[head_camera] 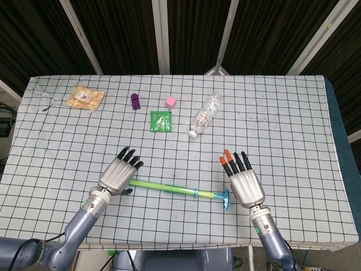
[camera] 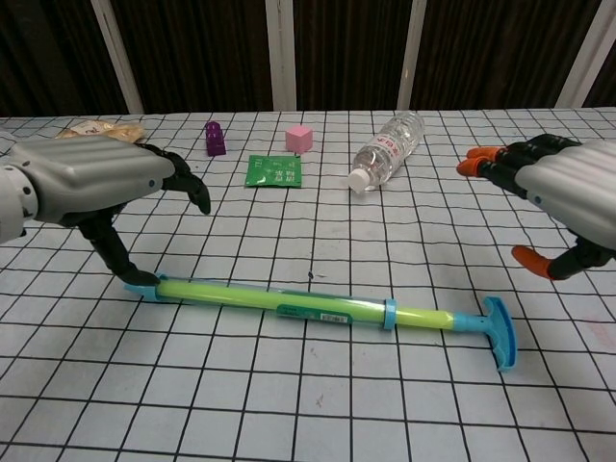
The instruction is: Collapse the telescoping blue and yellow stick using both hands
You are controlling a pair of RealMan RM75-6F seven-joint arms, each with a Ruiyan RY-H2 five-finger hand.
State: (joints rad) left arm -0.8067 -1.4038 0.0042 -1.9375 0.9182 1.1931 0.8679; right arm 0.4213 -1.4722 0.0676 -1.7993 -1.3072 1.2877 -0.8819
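bottle [head_camera: 205, 115], packet [head_camera: 161, 121] (beyond stick [camera: 318, 308])

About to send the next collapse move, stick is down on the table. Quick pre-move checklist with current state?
1. Stick resting flat on the table: ok.
2. Stick collapsed: not ok, the thin yellow section near the blue T-handle is exposed.
3. Right hand holding the handle end: not ok, it is open and hangs apart from the handle.
4. Left hand gripping the far end: not ok, fingers spread; one fingertip meets the end cap, real contact cannot tell.
5. Space around the stick: ok, the bottle and green packet lie further back.
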